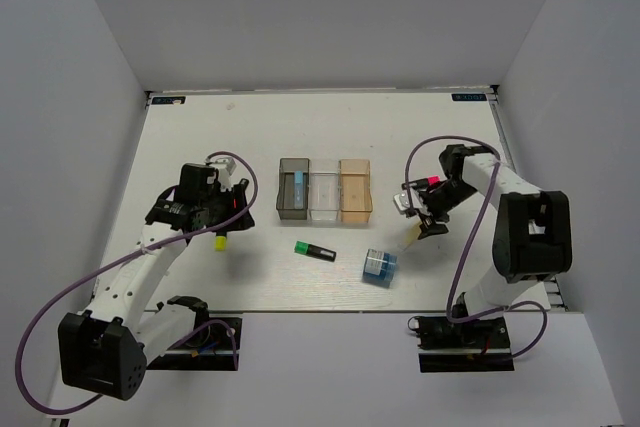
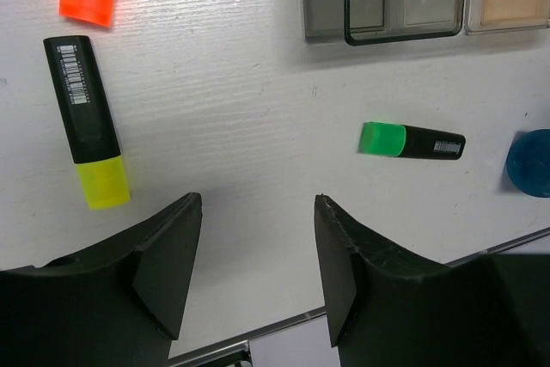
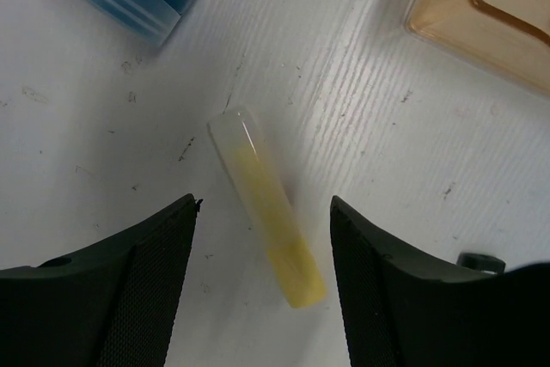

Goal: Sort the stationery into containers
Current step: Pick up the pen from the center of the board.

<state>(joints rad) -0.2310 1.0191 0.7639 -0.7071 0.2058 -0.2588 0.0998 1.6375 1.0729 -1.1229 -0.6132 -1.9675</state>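
Though untouched, yellow stick [image 3: 266, 221] beneath right gripper [image 3: 263, 204].

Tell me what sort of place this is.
Probably a robot lab test cell: a white table boxed in by plain walls, two arms bolted at its near edge, and three small bins beside a green-capped marker.

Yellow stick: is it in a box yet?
No, out. The yellow stick lies flat on the table near the orange bin, between the fingers of the open right gripper, touching neither.
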